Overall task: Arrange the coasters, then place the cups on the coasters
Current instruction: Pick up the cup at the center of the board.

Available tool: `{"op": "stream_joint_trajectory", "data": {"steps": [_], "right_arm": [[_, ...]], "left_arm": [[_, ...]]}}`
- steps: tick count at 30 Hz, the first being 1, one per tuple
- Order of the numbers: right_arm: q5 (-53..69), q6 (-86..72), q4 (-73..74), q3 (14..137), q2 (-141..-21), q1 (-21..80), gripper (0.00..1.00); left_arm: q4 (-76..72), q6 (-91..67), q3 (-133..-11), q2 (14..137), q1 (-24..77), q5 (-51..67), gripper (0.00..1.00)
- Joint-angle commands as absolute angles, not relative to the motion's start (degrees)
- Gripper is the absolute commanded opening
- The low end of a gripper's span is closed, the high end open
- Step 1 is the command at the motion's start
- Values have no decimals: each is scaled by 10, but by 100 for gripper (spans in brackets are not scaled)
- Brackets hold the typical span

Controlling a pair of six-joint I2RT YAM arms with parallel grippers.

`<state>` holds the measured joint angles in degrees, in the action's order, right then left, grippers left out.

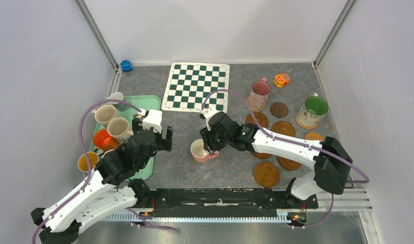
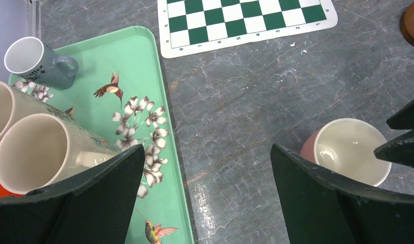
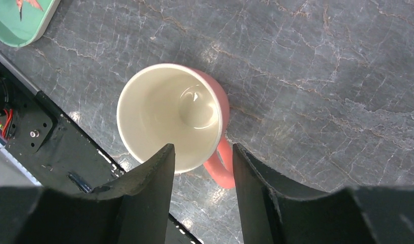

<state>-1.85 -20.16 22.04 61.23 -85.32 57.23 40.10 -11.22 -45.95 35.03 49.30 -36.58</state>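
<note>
While the top view partly hides the pink mug's (image 1: 198, 150) handle under the right gripper (image 3: 200, 152), the right wrist view shows it plainly. Handle root and adjoining rim sit between the half-closed fingers; contact cannot be told. Mug upright mid-table (image 1: 230, 173), mouth up, long axis vertical, handle pointing at the right wrist. Top view: brown coasters (image 1: 266, 174) to its right. Over the green tray's (image 2: 138, 66) edge the left gripper (image 2: 207, 152) is spread wide, empty.
</note>
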Motion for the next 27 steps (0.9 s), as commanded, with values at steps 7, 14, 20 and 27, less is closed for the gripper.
{"op": "stream_joint_trajectory", "data": {"steps": [7, 14, 20, 27], "right_arm": [[-65, -198, 226, 656, -893, 578, 44], [-87, -197, 228, 662, -911, 577, 35], [-103, -194, 245, 679, -920, 577, 18], [-125, -188, 281, 709, -904, 568, 0]], "left_arm": [[385, -100, -460, 347, 493, -384, 100], [386, -102, -458, 341, 492, -386, 100], [386, -102, -459, 345, 492, -386, 100], [388, -104, -458, 345, 493, -387, 100]]}}
